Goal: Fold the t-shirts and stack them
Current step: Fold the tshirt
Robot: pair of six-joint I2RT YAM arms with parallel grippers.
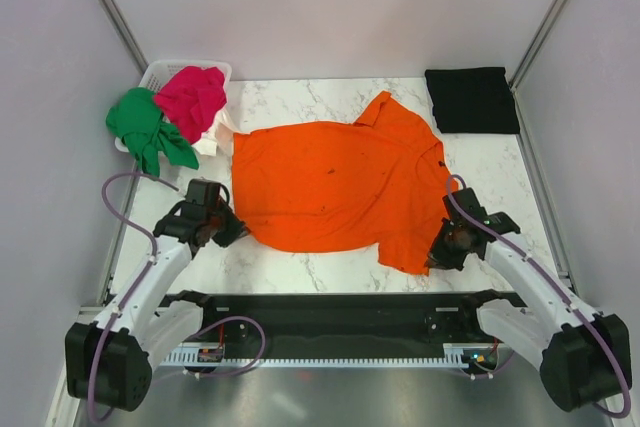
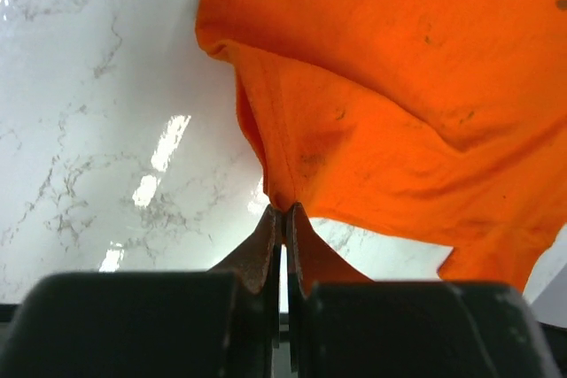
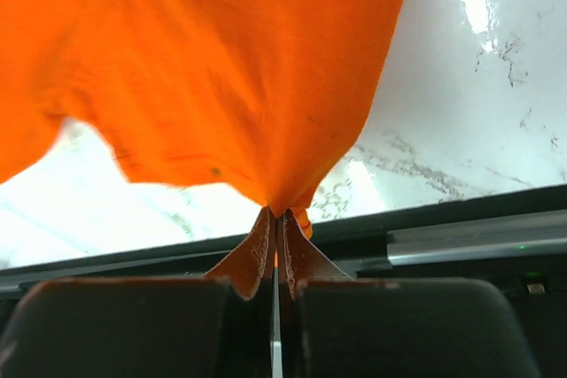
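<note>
So the orange t-shirt [image 1: 335,182] is spread out pretty much dead centre on the marble desk [image 1: 300,269], with a few dark specks on the fabric. The left tool [image 1: 232,231] is pinched together on the shirt's edge at about 8 o'clock, and in the left wrist view the left tool [image 2: 283,215] has the cloth bunched into a little peak right at the tips. Same deal on the other side: the right tool [image 1: 438,257] is clamped on the shirt's corner at about 4 o'clock, and the right wrist view shows the right tool [image 3: 276,216] with the fabric pulled up to a point between the tips. Any print on the arms or on the black rail [image 1: 330,313] at 6 o'clock is too small for me to read. The black t-shirt [image 1: 472,99] sits folded flat in the 1 o'clock corner, apart from the orange one. Over at 10 o'clock there's the white basket [image 1: 160,74] with the magenta t-shirt [image 1: 192,97] piled on it, the green t-shirt [image 1: 145,129] spilling out toward 9 o'clock, and the white t-shirt [image 1: 214,137] poking out just beside the orange one's edge. Room-wise: a bare strip of marble runs between the shirt and the rail at 6 o'clock, there's some open desk at 3 o'clock, and a thinner strip at 12. The walls [image 1: 60,67] box in the desk at 9, 12 and 3 o'clock.
</note>
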